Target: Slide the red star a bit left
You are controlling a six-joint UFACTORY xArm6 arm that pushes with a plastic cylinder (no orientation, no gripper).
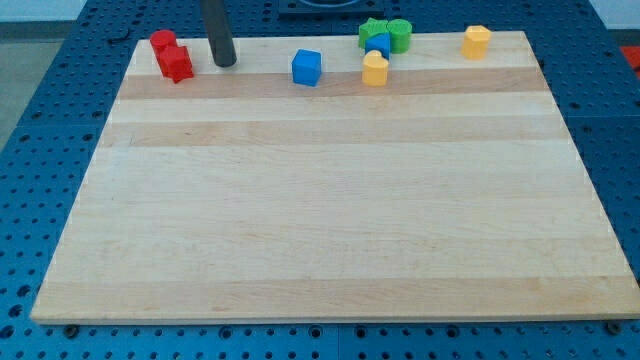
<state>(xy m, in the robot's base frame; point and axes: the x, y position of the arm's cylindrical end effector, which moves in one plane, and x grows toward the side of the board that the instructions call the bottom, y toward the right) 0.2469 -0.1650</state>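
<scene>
The red star (176,64) lies near the top left corner of the wooden board (330,220). A second red block (162,41) touches it on its upper left. My tip (225,63) rests on the board just to the right of the red star, with a small gap between them. The rod rises from the tip out of the view's top.
A blue cube (307,67) sits right of my tip. Further right is a cluster: a green star (372,31), a green round block (400,34), a small blue block (379,45) and a yellow block (375,69). Another yellow block (477,41) sits at the top right.
</scene>
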